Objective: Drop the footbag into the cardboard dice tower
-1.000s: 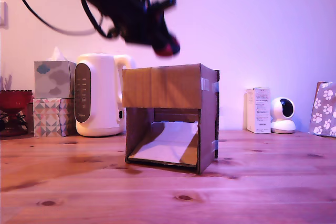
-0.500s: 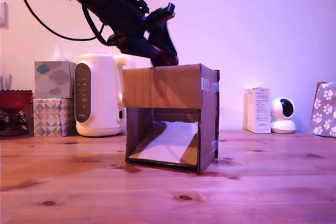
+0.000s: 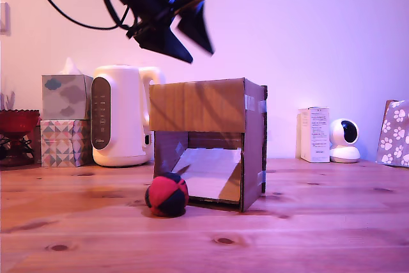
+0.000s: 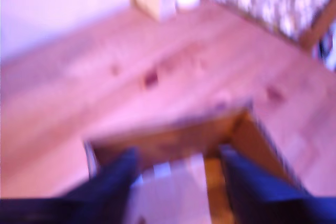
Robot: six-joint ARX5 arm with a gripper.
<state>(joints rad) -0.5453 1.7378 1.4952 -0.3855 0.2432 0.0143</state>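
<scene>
The footbag (image 3: 167, 194) is seen on the knotty wooden counter (image 3: 307, 228) before the cardboard dice tower (image 3: 208, 142); the blurred pincer (image 3: 195, 39) is spread, empty.

From my console, both views carry a pink-violet cast. The exterior view is sharp except the motion-smeared dark gripper (image 3: 192, 27). The wrist view is blurred throughout, its brown corrugated cardboard tower (image 4: 173, 140) soft-edged.

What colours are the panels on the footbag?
Red and dark navy or black panels on the footbag, clearest in the exterior view.
</scene>
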